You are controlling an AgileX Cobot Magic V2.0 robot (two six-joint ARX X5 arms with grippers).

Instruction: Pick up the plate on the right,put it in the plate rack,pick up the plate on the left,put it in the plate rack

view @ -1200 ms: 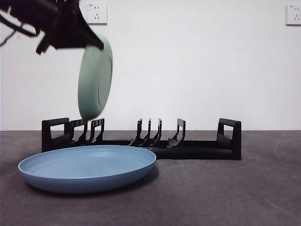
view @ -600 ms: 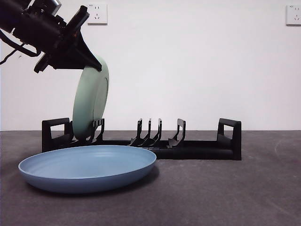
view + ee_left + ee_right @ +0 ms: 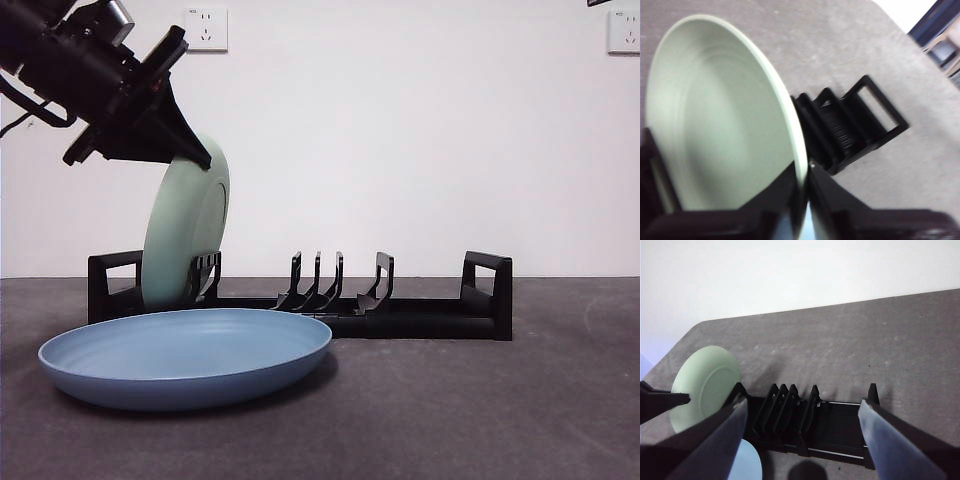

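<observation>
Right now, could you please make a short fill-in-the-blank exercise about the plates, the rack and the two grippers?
1. The left gripper is shut on the rim of the ____ plate.
2. That plate stands tilted at one end of the black plate ____.
3. The blue plate lies flat on the ____, in front of the rack.
4. The right gripper has open jaws and holds ____.

Missing words: green; rack; table; nothing
</observation>
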